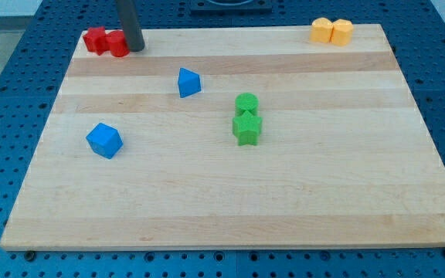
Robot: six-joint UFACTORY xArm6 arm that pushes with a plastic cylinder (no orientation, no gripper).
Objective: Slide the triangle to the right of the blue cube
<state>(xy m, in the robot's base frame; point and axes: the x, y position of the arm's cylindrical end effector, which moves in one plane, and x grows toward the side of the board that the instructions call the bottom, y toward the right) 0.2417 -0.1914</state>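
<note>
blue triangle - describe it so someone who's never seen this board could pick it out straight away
Start at the wooden board and look at its upper middle, a little toward the view's left. The blue triangle lies there alone, to the view's left of the two green blocks and above and right of the blue cube. It is the only other blue piece, smaller and wedge-shaped; my tip is far off by the red blocks.

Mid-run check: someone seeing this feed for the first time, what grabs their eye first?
Probably my tip at the view's top left, right beside the red blocks. Next, the green blocks touching near the board's middle, with the blue triangle up-left of them and the blue cube toward the view's left. Two yellow blocks sit at the top right.
</note>
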